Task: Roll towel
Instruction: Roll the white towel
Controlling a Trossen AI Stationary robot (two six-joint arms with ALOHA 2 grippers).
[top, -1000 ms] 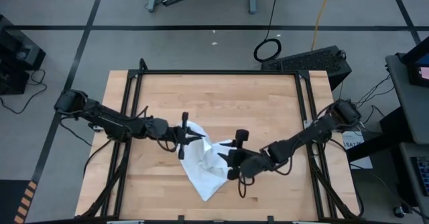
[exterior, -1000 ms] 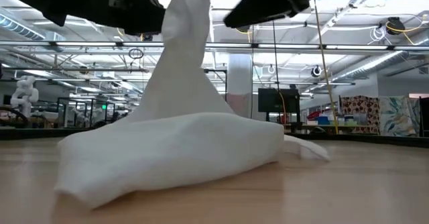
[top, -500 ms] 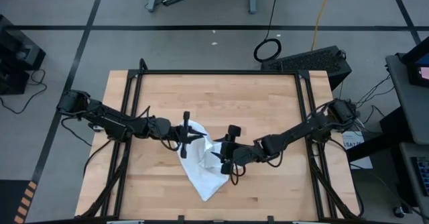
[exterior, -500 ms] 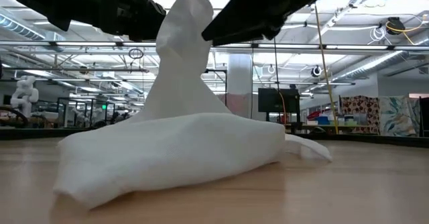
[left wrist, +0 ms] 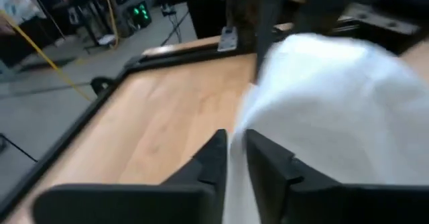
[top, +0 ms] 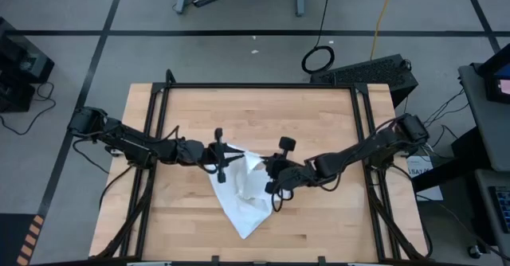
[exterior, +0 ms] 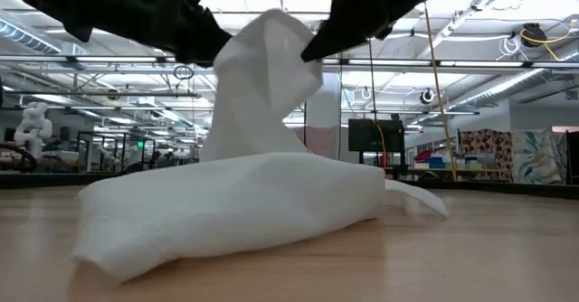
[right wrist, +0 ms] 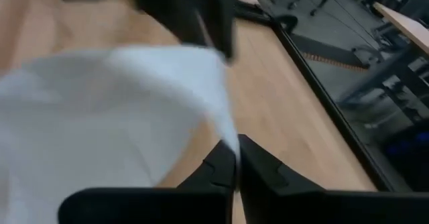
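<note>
Lifting the towel (top: 243,190) | left end effector (top: 222,158) letting go and right end effector (top: 271,178) pinching an edge above the table (top: 311,115) | advice: keep cloth taut, lay it flat first.

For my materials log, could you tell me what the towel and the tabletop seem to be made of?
The towel: apparently soft matte white cloth; it drapes and folds limply where the right gripper lifts it. The tabletop: light wood, likely butcher-block, showing pale plank grain with a slight sheen.
</note>
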